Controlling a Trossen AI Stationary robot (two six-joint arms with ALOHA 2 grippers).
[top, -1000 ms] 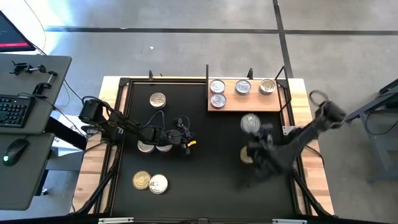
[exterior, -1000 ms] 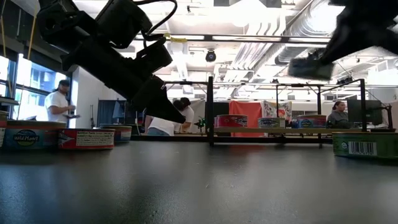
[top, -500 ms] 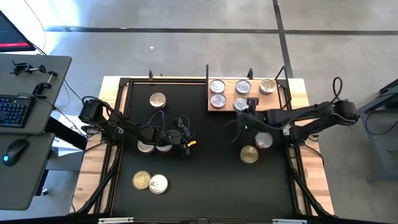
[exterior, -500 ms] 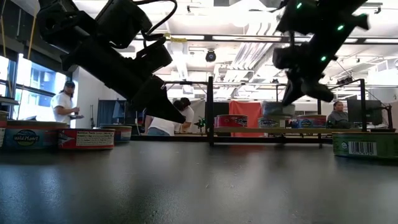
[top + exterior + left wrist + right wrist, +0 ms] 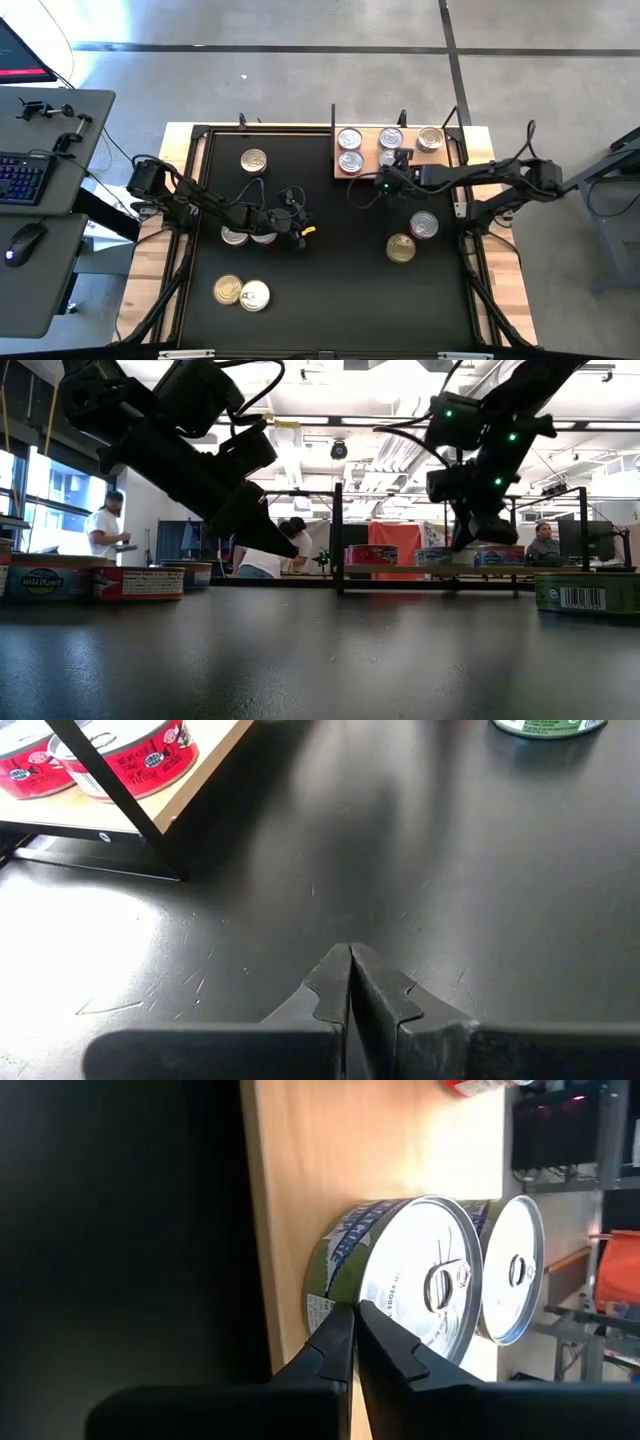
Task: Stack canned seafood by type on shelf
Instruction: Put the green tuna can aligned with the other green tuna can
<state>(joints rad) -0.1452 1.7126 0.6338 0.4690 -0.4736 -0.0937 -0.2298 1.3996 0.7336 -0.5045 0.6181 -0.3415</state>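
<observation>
Jaws together, right gripper (image 5: 381, 184) is nudging a tin (image 5: 410, 1275) onto the shelf (image 5: 440, 168) at one o'clock — next, fetching another; left gripper (image 5: 350, 982) closed too.

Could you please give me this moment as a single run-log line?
right gripper: shut, empty, at front can on shelf | left gripper: shut, idle over mat | loose cans: on mat

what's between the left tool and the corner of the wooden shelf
Only bare black mat. The left wrist view shows nothing lying between the shut left tool and the shelf corner.
</observation>
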